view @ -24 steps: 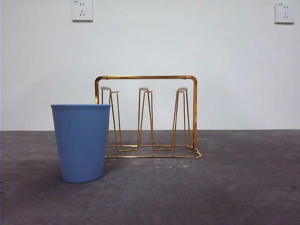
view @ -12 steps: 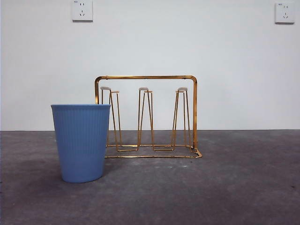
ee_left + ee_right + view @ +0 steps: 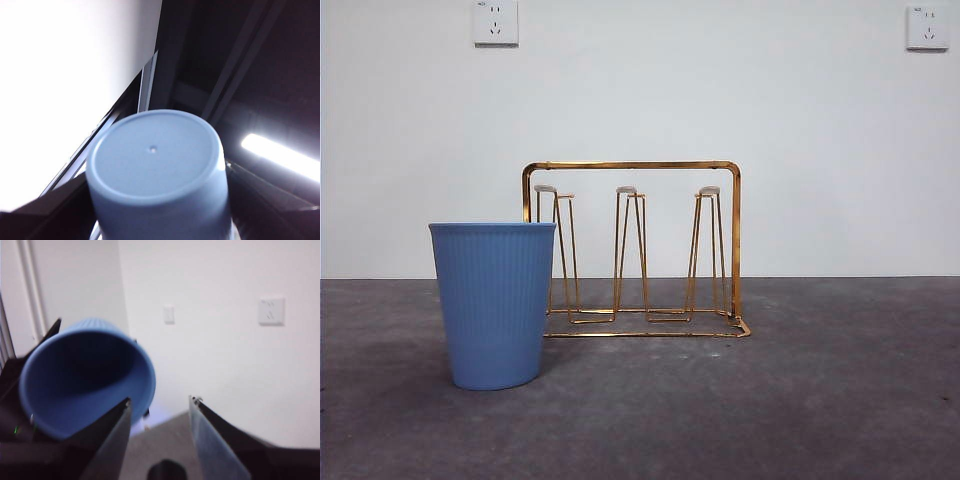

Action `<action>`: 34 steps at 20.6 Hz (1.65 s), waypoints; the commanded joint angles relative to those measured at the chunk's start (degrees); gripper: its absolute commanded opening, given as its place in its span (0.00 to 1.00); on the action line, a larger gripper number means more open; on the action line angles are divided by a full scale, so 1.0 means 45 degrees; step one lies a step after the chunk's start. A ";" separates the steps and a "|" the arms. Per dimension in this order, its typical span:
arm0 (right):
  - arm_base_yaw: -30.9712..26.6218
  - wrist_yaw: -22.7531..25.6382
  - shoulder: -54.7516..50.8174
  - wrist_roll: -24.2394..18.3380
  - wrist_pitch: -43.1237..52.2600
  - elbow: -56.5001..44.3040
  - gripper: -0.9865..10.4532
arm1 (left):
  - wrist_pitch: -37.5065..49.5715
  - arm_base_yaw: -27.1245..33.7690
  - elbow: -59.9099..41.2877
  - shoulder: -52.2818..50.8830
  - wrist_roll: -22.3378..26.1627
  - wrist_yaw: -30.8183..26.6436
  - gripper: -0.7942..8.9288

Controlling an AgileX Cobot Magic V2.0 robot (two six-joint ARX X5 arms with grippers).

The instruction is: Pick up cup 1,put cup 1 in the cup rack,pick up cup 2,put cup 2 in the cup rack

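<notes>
Standing on the bench point(image 3: 800, 400), a blue cup point(image 3: 494, 305) sits upright just in front of the gold rack point(image 3: 632, 250), overlapping its left end. The left claw point(image 3: 160, 235) pinches a second blue cup point(image 3: 157, 170), seen bottom-first. The right claw point(image 3: 160, 407) is spread, holding nothing, near that held cup.

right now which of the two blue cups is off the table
The blue cup in the left pincer, lifted out of the front view, its flat bottom facing the wrist camera. The other blue cup stands upright on the table by the cup rack.
</notes>
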 commanded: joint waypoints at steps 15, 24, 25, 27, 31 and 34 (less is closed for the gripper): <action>0.0000 0.4469 -0.2599 -0.0782 -0.8874 -0.0097 0.25 | -1.0783 -0.0301 0.1311 0.0117 0.7893 -0.1603 0.07; 0.0000 0.4779 -0.2545 -0.0957 -0.9122 -0.0097 0.25 | -1.2896 -0.0699 0.2637 0.2147 1.0001 -0.4007 0.07; 0.0000 0.4915 -0.2545 -0.0981 -0.9122 -0.0097 0.25 | -1.2896 -0.0704 0.2637 0.2433 1.0020 -0.4274 0.07; 0.0000 0.5129 -0.2550 -0.1103 -0.9160 -0.0097 0.25 | -1.2866 -0.0704 0.2637 0.2982 1.0044 -0.4809 0.07; 0.0000 0.5231 -0.2555 -0.1205 -0.9248 -0.0097 0.25 | -1.2526 -0.0695 0.2637 0.4036 1.0093 -0.5051 0.07; 0.0000 0.5231 -0.2555 -0.1205 -0.9248 -0.0097 0.25 | -1.2143 -0.0685 0.2652 0.4687 1.0108 -0.5309 0.07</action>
